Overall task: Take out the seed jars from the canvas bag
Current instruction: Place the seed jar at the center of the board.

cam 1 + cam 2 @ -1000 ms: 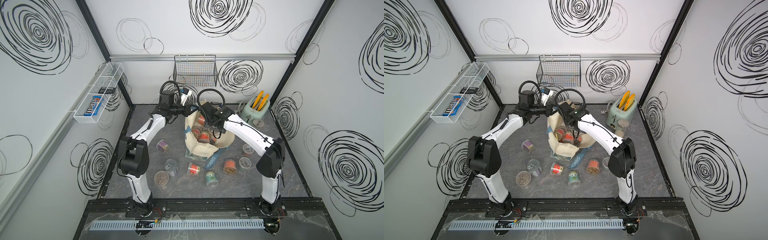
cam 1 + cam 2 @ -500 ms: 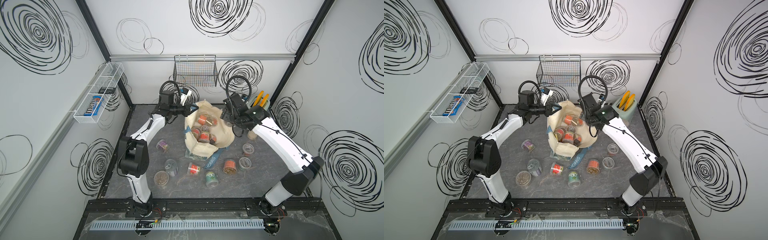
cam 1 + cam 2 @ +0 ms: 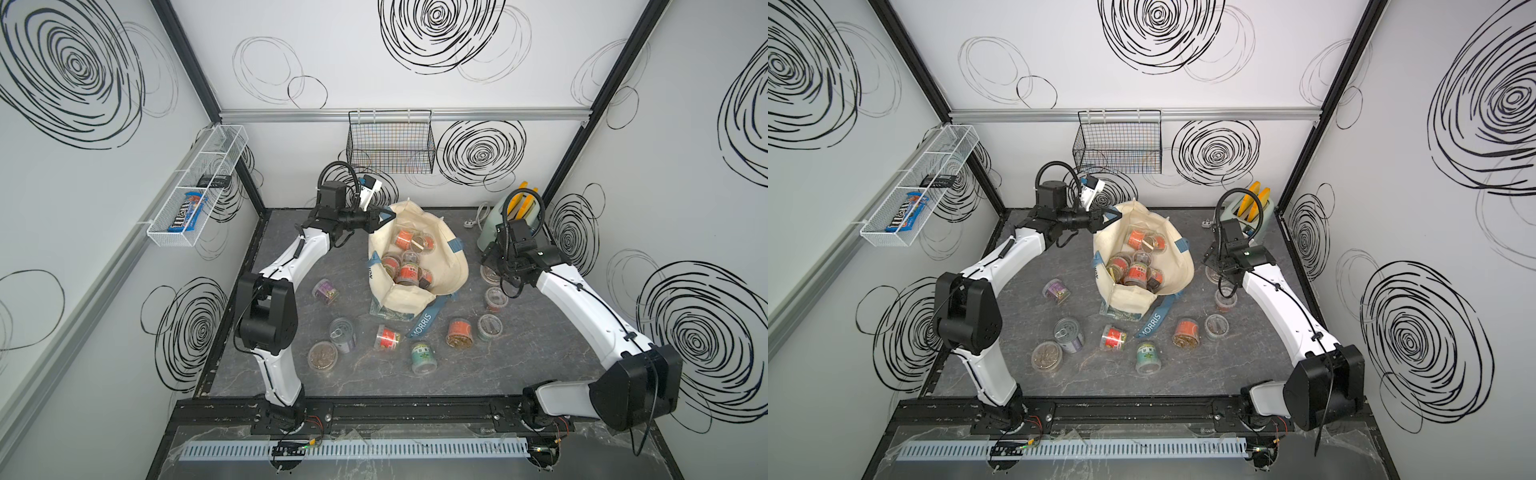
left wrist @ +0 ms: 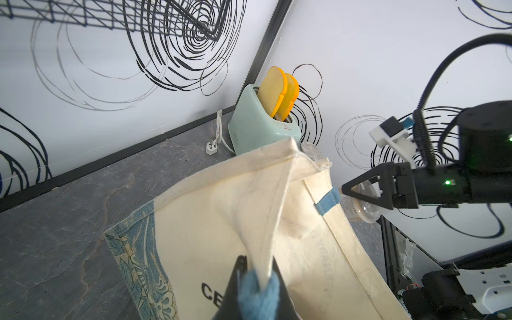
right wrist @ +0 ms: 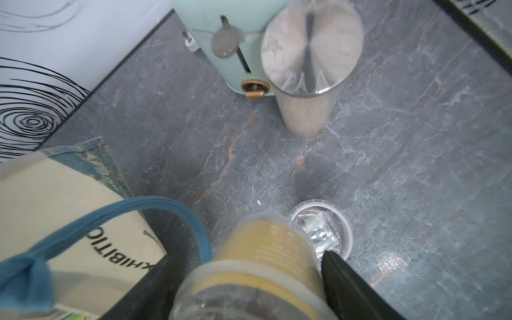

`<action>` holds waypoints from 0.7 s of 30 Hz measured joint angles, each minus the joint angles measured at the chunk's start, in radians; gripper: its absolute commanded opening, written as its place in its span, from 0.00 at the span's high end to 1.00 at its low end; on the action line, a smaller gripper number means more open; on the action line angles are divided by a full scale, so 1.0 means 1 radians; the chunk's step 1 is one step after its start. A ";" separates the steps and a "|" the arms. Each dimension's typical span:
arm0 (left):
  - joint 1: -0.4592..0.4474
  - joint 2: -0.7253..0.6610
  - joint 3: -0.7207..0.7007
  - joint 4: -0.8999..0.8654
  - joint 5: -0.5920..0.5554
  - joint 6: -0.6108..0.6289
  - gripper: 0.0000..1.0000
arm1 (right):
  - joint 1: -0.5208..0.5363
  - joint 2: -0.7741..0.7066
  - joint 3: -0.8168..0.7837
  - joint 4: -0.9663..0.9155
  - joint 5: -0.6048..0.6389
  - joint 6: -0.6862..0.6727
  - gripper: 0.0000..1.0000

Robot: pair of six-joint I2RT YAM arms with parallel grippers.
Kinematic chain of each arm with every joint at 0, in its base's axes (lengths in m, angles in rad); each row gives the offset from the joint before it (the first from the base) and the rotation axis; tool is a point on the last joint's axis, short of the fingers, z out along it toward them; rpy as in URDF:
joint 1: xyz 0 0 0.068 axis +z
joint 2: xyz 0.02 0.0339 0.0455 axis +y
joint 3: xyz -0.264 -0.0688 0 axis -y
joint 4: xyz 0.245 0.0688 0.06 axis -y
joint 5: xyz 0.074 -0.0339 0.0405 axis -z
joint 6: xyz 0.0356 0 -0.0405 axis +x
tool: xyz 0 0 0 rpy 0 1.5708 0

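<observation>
The canvas bag [image 3: 451, 257] [image 3: 1177, 266] lies open at the middle back of the table, with several seed jars [image 3: 409, 262] inside. My left gripper [image 3: 388, 216] [image 4: 257, 260] is shut on the bag's rim and blue handle at its back left and holds the mouth up. My right gripper [image 3: 490, 259] [image 5: 246, 256] hangs over the table to the right of the bag, shut on a seed jar [image 5: 266, 249] with a yellow-orange label. Another seed jar [image 5: 321, 230] stands on the table just under it. More lie in front of the bag, among them a red one [image 3: 387, 337] and a green one [image 3: 423, 357].
A mint toaster [image 3: 503, 220] with two toast slices stands in the back right corner, with a tall canister [image 5: 307, 83] with a metal top beside it. A tin can [image 3: 343, 334] stands front left of the bag. The bag's strap [image 3: 424, 322] trails forward.
My right arm has swung out of the bag's mouth to the right with a jar and now hangs by the toaster. The left arm has not moved.
</observation>
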 measured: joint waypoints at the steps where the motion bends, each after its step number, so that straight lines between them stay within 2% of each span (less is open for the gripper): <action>1: 0.001 0.000 0.000 0.000 0.000 0.000 1.00 | -0.007 0.003 -0.023 0.015 -0.016 -0.001 0.19; 6: 0.004 0.000 -0.002 0.000 0.003 0.005 1.00 | -0.016 0.048 -0.058 0.090 -0.083 0.000 0.19; 13: 0.009 0.000 -0.003 -0.008 0.004 0.010 1.00 | -0.014 0.195 -0.031 0.147 -0.176 0.006 0.19; 21: 0.018 0.000 -0.004 -0.014 0.005 0.016 1.00 | 0.003 0.248 -0.044 0.184 -0.201 0.015 0.19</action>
